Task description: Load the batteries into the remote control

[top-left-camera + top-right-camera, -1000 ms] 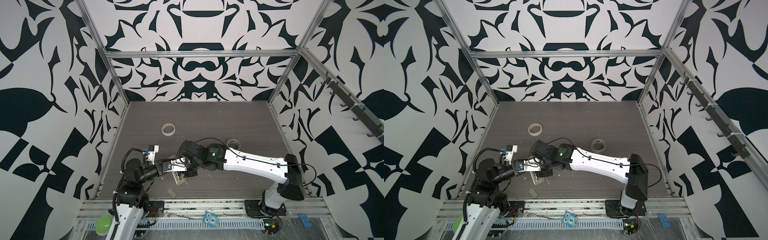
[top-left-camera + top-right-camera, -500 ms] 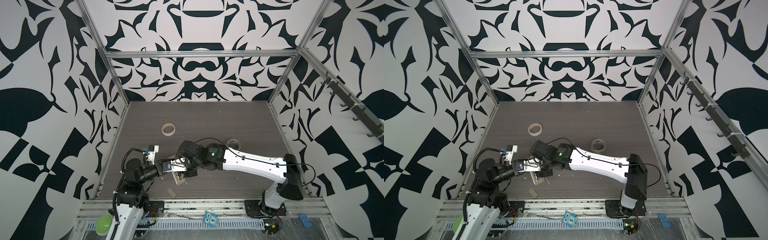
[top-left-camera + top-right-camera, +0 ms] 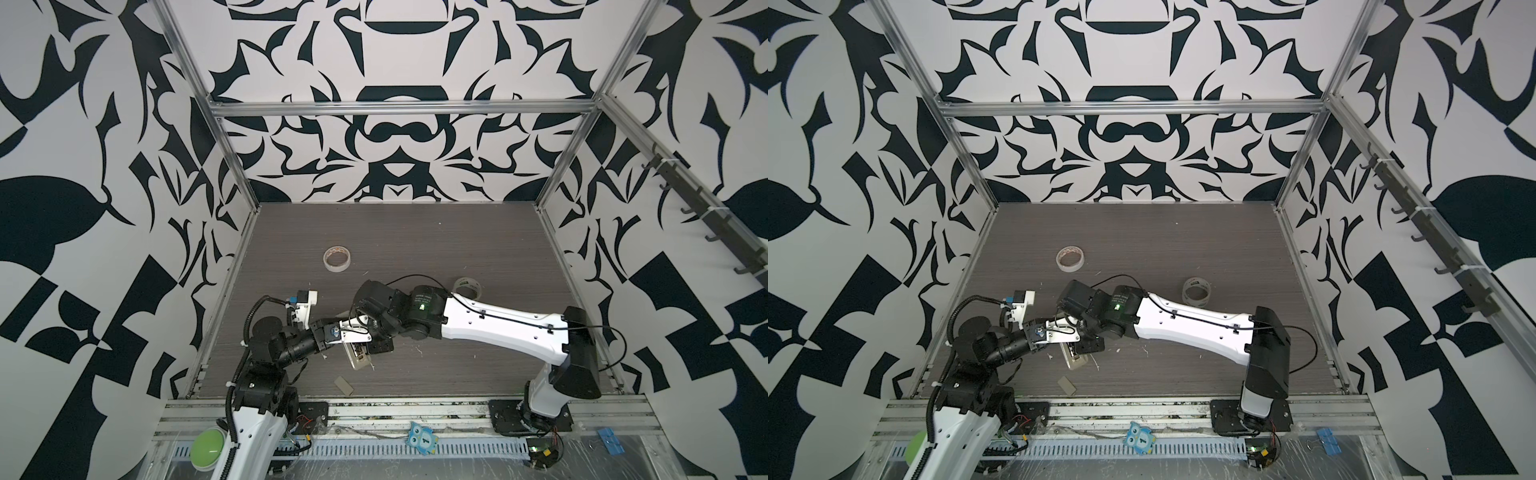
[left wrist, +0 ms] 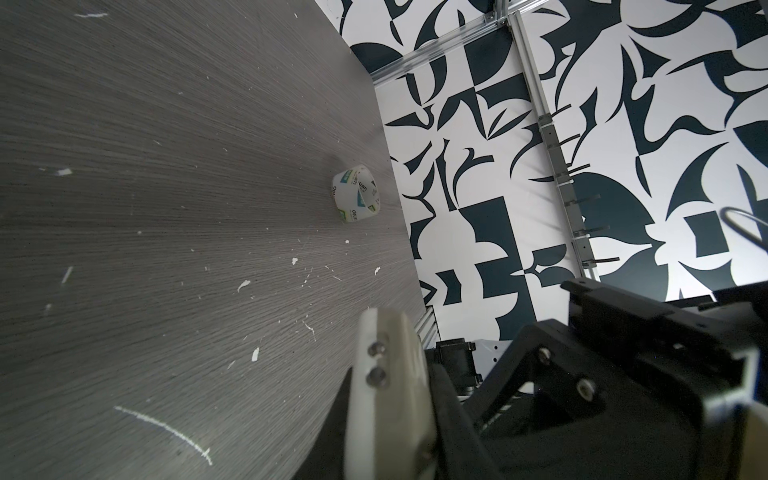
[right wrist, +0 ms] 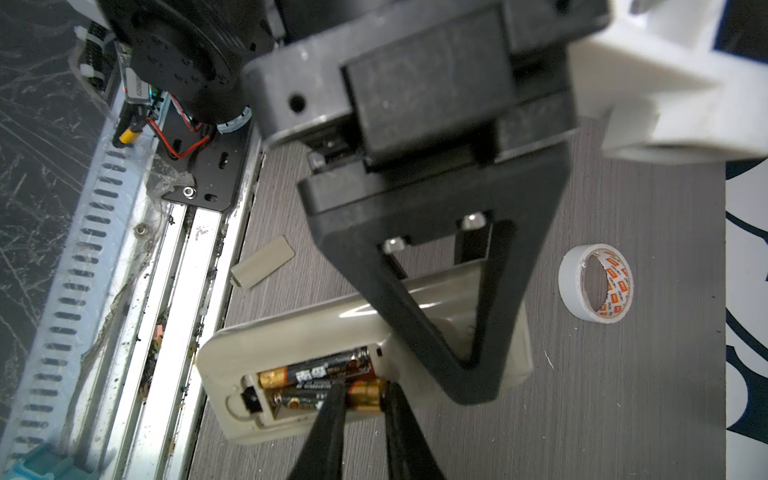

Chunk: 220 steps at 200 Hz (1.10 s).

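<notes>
The remote control (image 5: pixel 316 328) is held back-up in the air above the table's front left, also seen in both top views (image 3: pixel 358 359) (image 3: pixel 1076 360), and its battery bay is open. My left gripper (image 5: pixel 469 374) is shut on the remote's far half, whose beige edge (image 4: pixel 388 390) shows between the jaws in the left wrist view. One battery (image 5: pixel 316 368) sits in the bay's far slot. A second battery (image 5: pixel 305 401) lies in the near slot. My right gripper (image 5: pixel 363 401) is closed to a narrow gap around that battery's gold end (image 5: pixel 365 395).
The loose beige battery cover (image 5: pixel 262 262) (image 3: pixel 344 385) lies between the remote and the front rail (image 3: pixel 395 411). One tape roll (image 3: pixel 337 259) (image 5: pixel 595 282) sits at mid-table. Another tape roll (image 3: pixel 467 287) (image 4: pixel 356 199) sits behind the right arm. White scraps litter the tabletop.
</notes>
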Available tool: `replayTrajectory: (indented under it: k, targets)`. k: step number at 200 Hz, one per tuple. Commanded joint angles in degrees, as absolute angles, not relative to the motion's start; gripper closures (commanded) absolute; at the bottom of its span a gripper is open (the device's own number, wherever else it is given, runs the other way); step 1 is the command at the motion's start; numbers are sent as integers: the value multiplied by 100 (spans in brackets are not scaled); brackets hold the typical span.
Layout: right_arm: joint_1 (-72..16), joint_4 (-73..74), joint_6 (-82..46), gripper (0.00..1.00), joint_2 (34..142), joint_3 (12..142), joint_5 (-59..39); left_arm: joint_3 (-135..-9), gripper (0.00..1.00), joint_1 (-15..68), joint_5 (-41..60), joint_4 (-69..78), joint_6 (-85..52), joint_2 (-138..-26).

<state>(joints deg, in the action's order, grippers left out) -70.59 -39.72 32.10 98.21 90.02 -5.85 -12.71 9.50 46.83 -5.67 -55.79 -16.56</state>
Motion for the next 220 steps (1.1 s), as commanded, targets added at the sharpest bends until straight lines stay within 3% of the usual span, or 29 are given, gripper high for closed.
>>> replayTrajectory:
  k: [1,220]
  targets:
    - [-7040,-4191,3272,79,9903,9136,-675,-1344,100,976,4847,-264,-5622,-1596]
    - [-7040,-4561,3337,85,10201,9342,-950,-1358,100,976,4843,-299,-5615,-1591]
